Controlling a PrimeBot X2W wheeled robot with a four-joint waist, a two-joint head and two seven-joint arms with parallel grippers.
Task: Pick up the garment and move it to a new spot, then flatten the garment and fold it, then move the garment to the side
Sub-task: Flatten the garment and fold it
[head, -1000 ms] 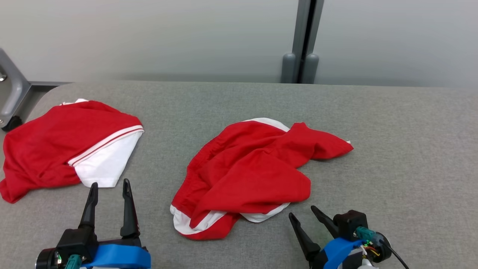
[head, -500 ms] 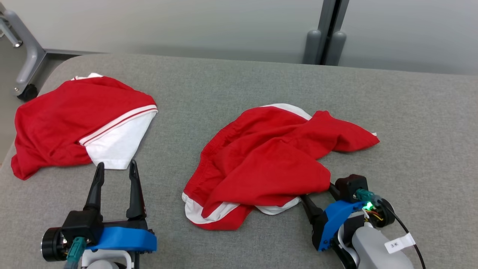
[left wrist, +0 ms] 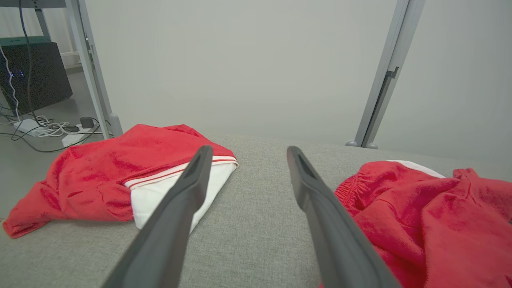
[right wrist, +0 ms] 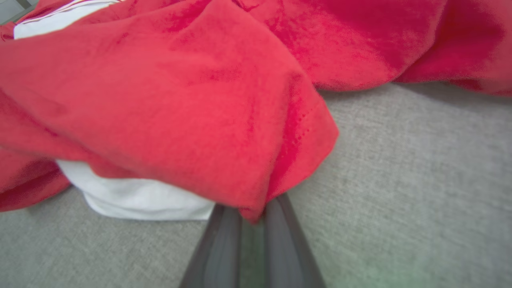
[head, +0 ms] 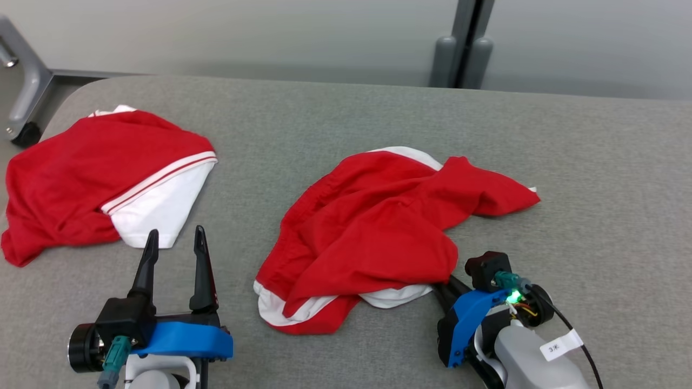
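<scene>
Grey woven cloth covers the tabletop [head: 346,119] we work over, with pale wall panels [head: 216,38] behind it and a grey upright post [head: 459,43] at its far edge.

We have our right claw [right wrist: 253,230] down low on the tabletop. Its two dark fingers [right wrist: 224,248] are drawn together, and our right wrist view shows a corner of the hem of the red shorts [head: 373,227] pinched between them. The shorts lie crumpled, spreading ahead of this claw and off to its left. White trim peeks out from under the red fold just left of the fingers. A pointed red flap reaches away ahead and to the right of the claw. Everything but the pinched corner lies on the tabletop.

Our left claw [head: 176,231] points forward over the tabletop with its fingers wide apart and nothing between them. The shorts lie near it on its right, apart from it. A second red-and-white garment [head: 81,183] lies ahead and to its left, its white panel just beside the left fingertip; we cannot tell whether they touch. Farther left, past the tabletop's rounded corner, a grey frame leg [head: 24,102] stands on a caster. Our left wrist view also shows cables [left wrist: 48,130] and a dark box [left wrist: 36,76] on the floor [left wrist: 24,172].
</scene>
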